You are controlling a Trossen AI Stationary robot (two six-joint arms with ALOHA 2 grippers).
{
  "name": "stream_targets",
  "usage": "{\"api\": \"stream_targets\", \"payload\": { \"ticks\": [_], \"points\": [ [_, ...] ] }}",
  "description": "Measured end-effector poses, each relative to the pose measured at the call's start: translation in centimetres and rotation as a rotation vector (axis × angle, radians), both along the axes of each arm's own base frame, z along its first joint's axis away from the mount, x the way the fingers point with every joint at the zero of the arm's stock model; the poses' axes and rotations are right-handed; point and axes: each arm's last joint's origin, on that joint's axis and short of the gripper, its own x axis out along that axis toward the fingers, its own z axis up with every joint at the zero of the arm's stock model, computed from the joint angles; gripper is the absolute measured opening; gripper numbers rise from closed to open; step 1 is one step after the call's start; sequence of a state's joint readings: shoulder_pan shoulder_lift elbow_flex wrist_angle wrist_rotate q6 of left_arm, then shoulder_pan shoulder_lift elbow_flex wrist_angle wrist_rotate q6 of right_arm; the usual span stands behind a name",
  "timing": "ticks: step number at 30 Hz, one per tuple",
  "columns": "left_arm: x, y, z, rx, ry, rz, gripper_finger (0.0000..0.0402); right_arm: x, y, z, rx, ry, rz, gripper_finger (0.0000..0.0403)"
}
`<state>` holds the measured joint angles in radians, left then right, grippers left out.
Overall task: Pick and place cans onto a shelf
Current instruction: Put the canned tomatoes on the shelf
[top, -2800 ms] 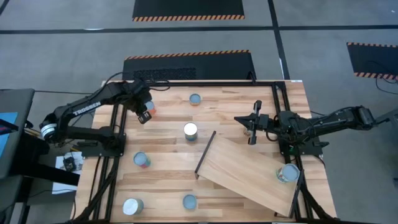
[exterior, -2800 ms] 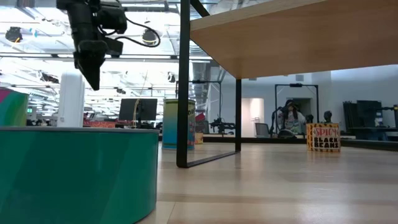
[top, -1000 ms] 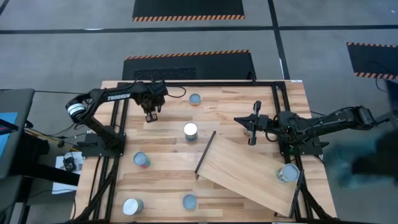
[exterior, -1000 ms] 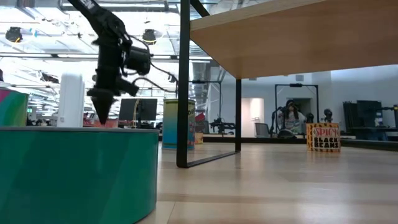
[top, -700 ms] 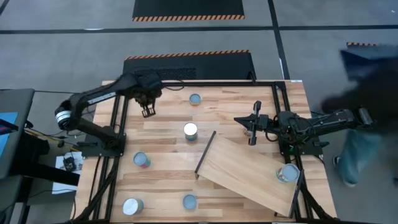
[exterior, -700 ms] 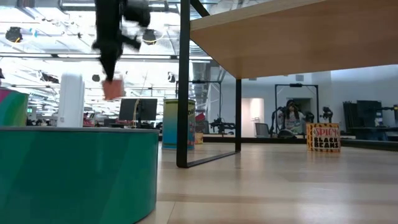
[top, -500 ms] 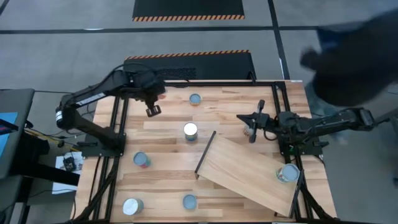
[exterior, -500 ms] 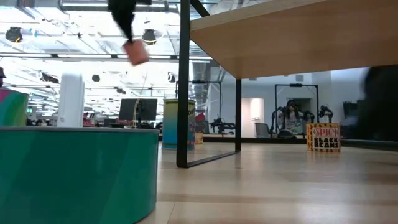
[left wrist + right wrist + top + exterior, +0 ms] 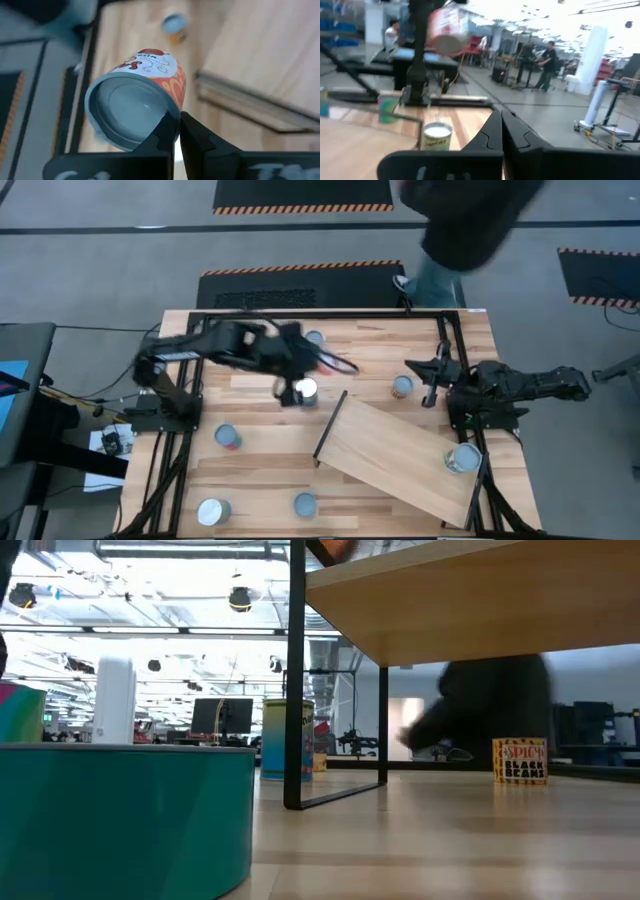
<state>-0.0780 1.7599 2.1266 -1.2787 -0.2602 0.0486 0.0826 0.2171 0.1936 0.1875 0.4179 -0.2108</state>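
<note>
My left gripper (image 9: 288,385) is blurred over the table's middle, beside a white-topped can (image 9: 307,389) and near the shelf's dark edge (image 9: 330,425). It is shut on a red-and-orange can (image 9: 137,107), which the right wrist view shows high in the air (image 9: 447,32). The shelf (image 9: 400,460) is a pale tilted board at the right, with one can (image 9: 462,458) standing on it. My right gripper (image 9: 432,378) is shut and empty, just right of a silvery-topped can (image 9: 402,387) that stands on the table. My left gripper pinches the red-and-orange can at the rim of its silvery round end (image 9: 162,119), between its two fingers (image 9: 192,137). The can is lifted clear of the table and sits tilted, its body reaching away from the fingers. How far back it reaches does not show.
More cans stand on the table at the far middle (image 9: 314,340), left (image 9: 228,438) and near edge (image 9: 213,511), (image 9: 304,504). The low view shows a teal can (image 9: 120,820) close by and the shelf's black leg (image 9: 295,670). A person (image 9: 465,220) passes beyond the far edge.
My left gripper has lifted the red-and-orange can off the far left of the table and swung it fast toward the table's right, to the middle near the shelf. My right gripper has drawn back toward the right edge, uncovering a can. A person has walked leftward behind the table.
</note>
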Motion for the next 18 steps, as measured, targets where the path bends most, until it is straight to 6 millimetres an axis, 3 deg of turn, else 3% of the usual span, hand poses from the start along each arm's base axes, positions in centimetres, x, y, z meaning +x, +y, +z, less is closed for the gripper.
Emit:
{"api": "stream_targets", "payload": {
  "ticks": [9,18],
  "points": [
    [8.1,-4.3,-4.0,-0.004,0.009,-0.289,0.0,-1.1,-0.1,-0.1,0.003,-0.033,0.005,0.0005],
    [11.3,-5.0,-8.3,0.001,0.056,-0.351,0.0,-1.0,-0.1,-0.2,0.002,-0.026,0.007,0.0006]
  ]
}}
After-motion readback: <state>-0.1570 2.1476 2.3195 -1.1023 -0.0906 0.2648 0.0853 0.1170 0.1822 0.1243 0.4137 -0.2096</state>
